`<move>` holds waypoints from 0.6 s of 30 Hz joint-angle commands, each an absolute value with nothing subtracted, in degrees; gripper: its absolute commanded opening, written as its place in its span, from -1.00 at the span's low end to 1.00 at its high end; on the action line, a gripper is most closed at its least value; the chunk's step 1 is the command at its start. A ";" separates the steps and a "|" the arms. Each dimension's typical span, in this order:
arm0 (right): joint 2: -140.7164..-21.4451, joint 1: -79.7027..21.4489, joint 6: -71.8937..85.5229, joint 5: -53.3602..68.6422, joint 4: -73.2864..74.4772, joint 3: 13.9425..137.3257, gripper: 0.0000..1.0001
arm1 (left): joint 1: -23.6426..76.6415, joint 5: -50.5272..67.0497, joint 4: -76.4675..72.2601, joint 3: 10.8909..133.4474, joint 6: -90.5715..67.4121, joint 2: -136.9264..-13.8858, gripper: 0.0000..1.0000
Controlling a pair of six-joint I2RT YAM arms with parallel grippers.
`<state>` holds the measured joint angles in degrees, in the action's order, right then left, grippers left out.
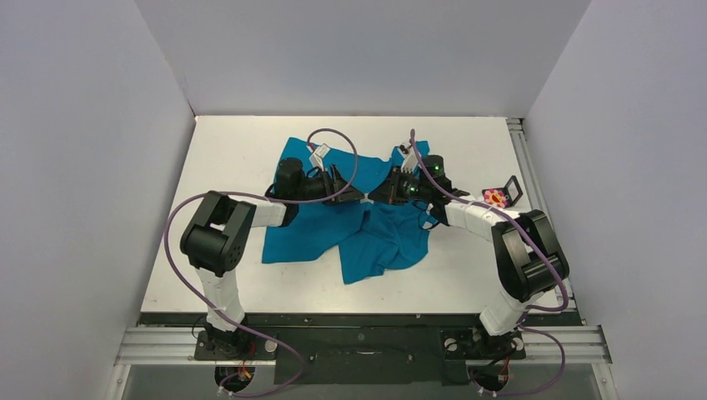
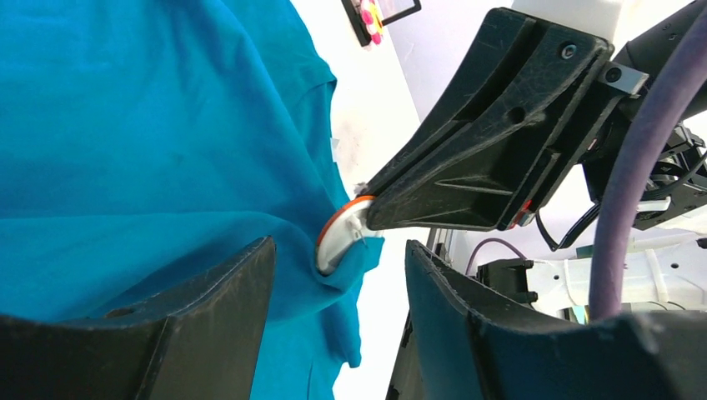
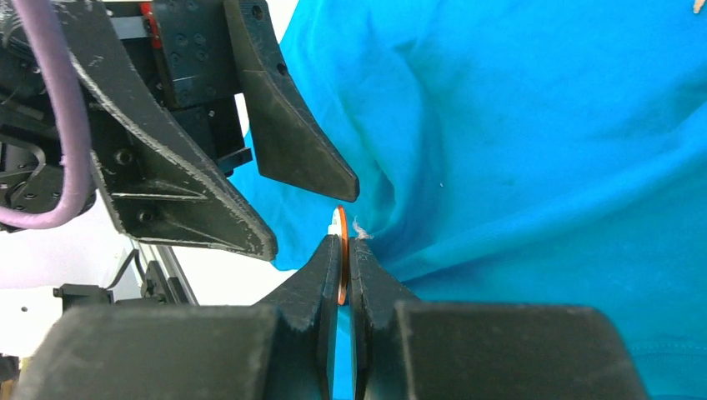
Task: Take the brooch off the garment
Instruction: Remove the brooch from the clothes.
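Note:
The teal T-shirt [image 1: 383, 242] lies crumpled mid-table; it also fills the left wrist view [image 2: 150, 125] and the right wrist view [image 3: 542, 150]. A round brooch with an orange rim and white back [image 2: 338, 237] sits in a fold at the shirt's edge. My right gripper [image 3: 343, 250] is shut on this brooch's rim [image 3: 342, 221]. My left gripper [image 2: 338, 275] is open, tip to tip with the right gripper [image 1: 373, 197], its jaws either side of the fold just below the brooch. A pink flower-shaped pin [image 1: 497, 197] lies off the shirt in a small black tray.
The small black tray [image 1: 510, 190] stands at the right of the white table [image 1: 233, 150], near a metal rail [image 1: 521, 158]. Purple cables loop over both arms. Grey walls enclose the table on three sides.

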<state>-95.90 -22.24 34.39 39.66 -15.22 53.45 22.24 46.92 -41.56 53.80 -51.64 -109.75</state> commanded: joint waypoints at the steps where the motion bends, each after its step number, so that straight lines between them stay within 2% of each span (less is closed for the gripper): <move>1: -92.66 -22.48 33.18 37.41 -16.46 53.28 -1.00 | 23.04 46.58 -41.89 56.85 -50.74 -110.13 0.09; 18: -92.66 -22.41 39.12 38.61 -23.02 51.61 -1.00 | 25.08 44.76 -35.44 59.70 -47.71 -111.85 -0.21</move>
